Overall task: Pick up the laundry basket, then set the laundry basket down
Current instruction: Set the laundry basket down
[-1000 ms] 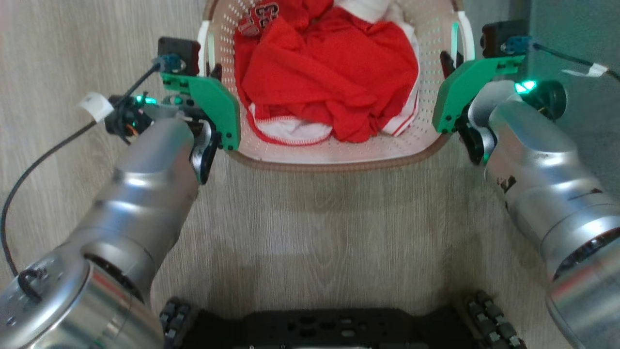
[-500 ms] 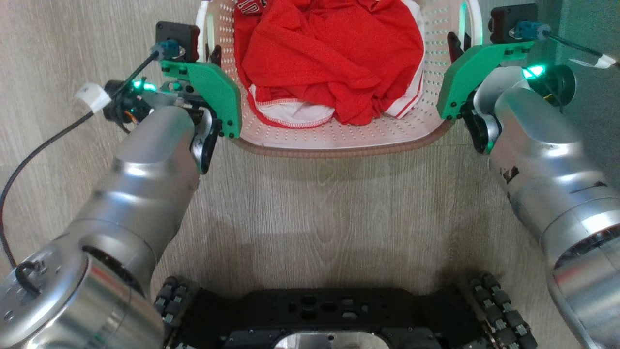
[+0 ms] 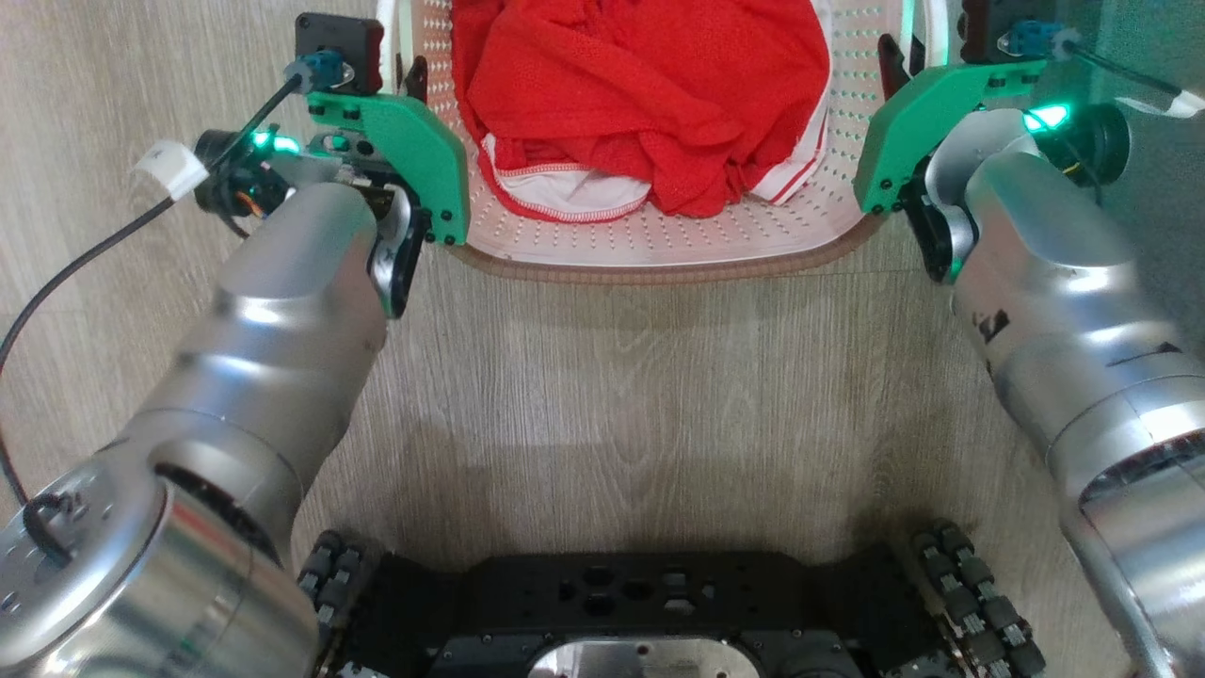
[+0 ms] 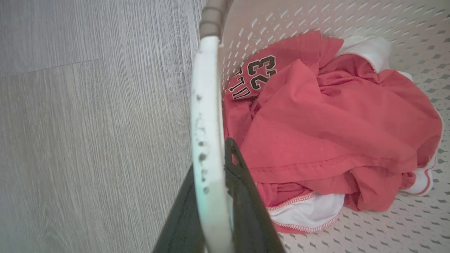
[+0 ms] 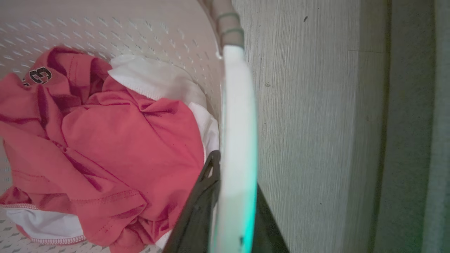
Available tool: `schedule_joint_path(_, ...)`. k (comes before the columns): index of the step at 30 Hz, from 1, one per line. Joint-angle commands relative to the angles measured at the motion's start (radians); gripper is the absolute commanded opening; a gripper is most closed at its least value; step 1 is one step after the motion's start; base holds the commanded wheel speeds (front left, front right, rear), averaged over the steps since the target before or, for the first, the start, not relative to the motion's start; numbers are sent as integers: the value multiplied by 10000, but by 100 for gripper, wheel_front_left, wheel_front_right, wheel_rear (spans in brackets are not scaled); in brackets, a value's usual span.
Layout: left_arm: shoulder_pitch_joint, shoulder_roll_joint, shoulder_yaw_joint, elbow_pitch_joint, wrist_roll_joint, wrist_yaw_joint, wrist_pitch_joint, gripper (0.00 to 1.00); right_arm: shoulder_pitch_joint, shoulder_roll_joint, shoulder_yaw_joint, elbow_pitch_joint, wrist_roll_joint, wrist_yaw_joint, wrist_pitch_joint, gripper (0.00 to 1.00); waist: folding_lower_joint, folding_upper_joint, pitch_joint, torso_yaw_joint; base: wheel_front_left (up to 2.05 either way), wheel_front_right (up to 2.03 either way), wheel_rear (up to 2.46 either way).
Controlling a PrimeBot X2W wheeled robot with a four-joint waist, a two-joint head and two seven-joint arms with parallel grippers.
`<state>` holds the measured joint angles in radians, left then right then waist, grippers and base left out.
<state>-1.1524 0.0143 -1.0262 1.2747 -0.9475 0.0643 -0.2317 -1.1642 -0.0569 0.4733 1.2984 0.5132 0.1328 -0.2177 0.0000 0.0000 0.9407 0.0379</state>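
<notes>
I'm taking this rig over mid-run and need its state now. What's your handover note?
Left gripper: shut on the laundry basket's left handle.
Right gripper: shut on its right handle.
Basket is ahead between both arms, over the wood floor, red and white clothes inside.
Done: both handles gripped. Whether it is off the floor, I cannot tell.
Left: finish setting it down, then let go.

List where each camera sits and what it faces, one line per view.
Head view: on the head, facing down at floor, laundry basket; left forearm, right forearm, black base show.
Left wrist view: along left gripper, straddling the basket's left handle.
Right wrist view: along right gripper, straddling the right handle.
Shared: red clothes, in all three.
</notes>
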Motion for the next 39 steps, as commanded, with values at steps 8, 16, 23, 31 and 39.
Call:
schedule_joint_path(8, 109, 360, 92, 78, -286, 385, -104, 66, 96, 62, -549, -77, -677, -21, -296, 100, 0, 0, -13, 31, 0, 0, 0)
schedule_joint_path(16, 326, 360, 127, -2, -511, 551, -179, 100, 66, 64, -590, -166, -713, -21, -410, 100, 0, 0, -384, 25, 0, 0, 0)
schedule_joint_path(23, 479, 363, 309, -61, -525, 455, -285, 100, 281, 65, -637, -801, -666, -21, -435, 100, 0, 0, -1069, -93, 0, 0, 0)
schedule_joint_path(31, 1191, 947, 1729, -1846, 319, 677, -298, 100, 1232, 65, -1517, -2345, -1294, -21, -438, 100, 0, 0, -2540, -206, 0, 0, 0)
schedule_joint_path(39, 3127, 1392, 3763, -4101, 2328, 775, -299, 100, 2932, 66, -1981, -4009, -1722, -21, -439, 100, 0, 0, -4469, -285, 0, 0, 0)
